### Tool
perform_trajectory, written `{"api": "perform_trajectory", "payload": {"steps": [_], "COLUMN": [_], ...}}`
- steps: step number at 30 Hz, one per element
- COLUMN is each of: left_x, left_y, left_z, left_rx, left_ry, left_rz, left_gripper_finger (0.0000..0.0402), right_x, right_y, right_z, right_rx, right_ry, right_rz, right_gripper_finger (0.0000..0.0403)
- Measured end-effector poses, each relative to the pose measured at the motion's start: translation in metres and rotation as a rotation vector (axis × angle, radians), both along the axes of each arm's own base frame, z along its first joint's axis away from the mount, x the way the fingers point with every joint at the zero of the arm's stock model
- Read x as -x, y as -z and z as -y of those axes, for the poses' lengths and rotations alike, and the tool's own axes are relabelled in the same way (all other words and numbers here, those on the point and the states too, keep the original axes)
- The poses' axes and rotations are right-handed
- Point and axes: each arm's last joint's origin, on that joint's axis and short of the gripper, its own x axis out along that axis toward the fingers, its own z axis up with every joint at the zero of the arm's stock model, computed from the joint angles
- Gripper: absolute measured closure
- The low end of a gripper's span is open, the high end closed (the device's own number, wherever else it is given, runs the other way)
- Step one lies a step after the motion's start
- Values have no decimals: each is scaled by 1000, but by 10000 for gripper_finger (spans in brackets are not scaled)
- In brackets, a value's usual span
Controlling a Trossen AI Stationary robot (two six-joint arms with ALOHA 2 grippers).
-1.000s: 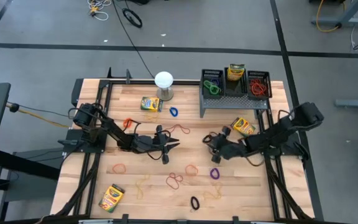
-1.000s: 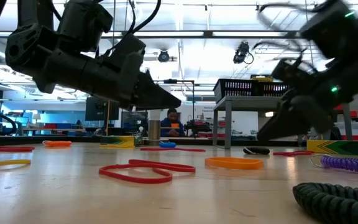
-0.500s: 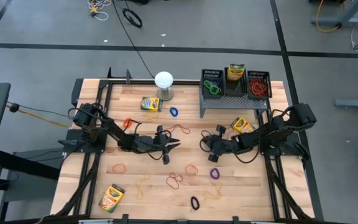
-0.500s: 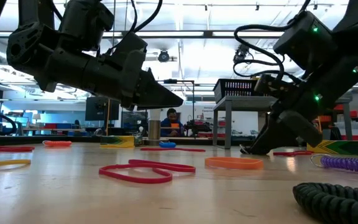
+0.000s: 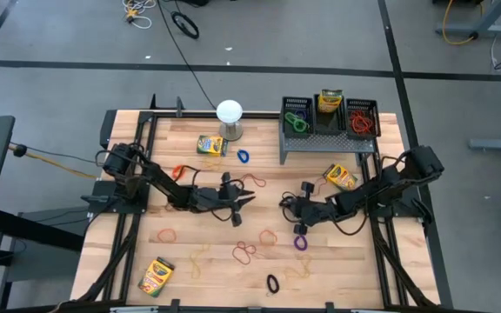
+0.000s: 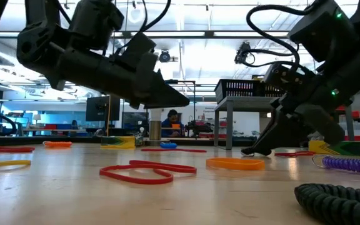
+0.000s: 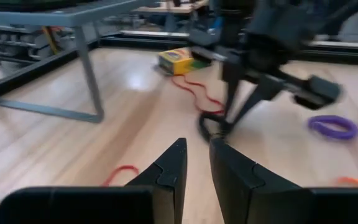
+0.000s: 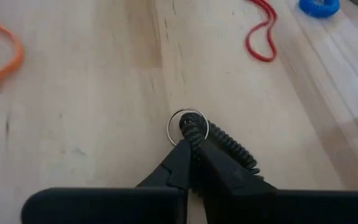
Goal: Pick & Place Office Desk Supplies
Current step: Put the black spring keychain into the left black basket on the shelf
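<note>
Black coiled band w/ a small metal ring (image 8: 194,129) is pinched between the right gripper (image 8: 191,163) fingers, which are closed down on it at the table surface, near the table's middle, a bit right of centre. Ring end pokes out just past the fingertips; rest of the coil trails along one finger. In the high view the right gripper (image 5: 290,206) sits low on the light wooden table (image 5: 190,139), w/ a purple coiled band (image 5: 301,243) just in front of it toward the near edge, and a yellow-and-green crayon box (image 5: 341,176) near, on the far-right side.

Left gripper (image 5: 243,202) hangs above the table left of centre, fingers narrow, a slim gap between them, nothing held; tips point toward the right gripper. A red rubber-band loop (image 5: 252,181) lies just beyond it.

Farther out: blue band (image 5: 243,156) next to a second crayon box (image 5: 210,145) at the back, beside a white globe on a short stand (image 5: 229,113). Grey perforated metal riser (image 5: 324,137) at back right carries three small black mesh bins: left one (image 5: 297,115) w/ green bands, middle one (image 5: 330,111) w/ a crayon box upright in it, right one (image 5: 362,116) w/ red/orange bands. Third crayon box (image 5: 156,276) lies at the near-left corner. Other loops (red, tan, orange, black) are scattered over the near half of the table.
</note>
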Motion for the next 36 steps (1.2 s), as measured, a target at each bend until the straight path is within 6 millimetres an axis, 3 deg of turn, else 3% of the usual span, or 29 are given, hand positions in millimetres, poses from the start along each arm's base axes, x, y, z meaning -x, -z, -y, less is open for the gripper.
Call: {"api": "perform_trajectory", "payload": {"steps": [5,15,23,36], "left_x": [1,2,3,-9], "left_y": [1,7,11,-1], "left_z": [-5,-10,-11,-9], "left_rx": [-83,-82,-88,-78], "left_ry": [-113,-110,-110,-107], "left_rz": [-37,-99,-142,-70], "left_gripper_finger": [339,395,372,368], "right_x": [1,-4,-10,-45], "right_y": [0,-5,-12,-53], "right_z": [-5,-7,-9,-19], "right_rx": [-4,-46,-27,112], "right_ry": [-19,-35,-50,24], "right_rz": [2,66,118,273], "right_gripper_finger": [382,392,395,395]}}
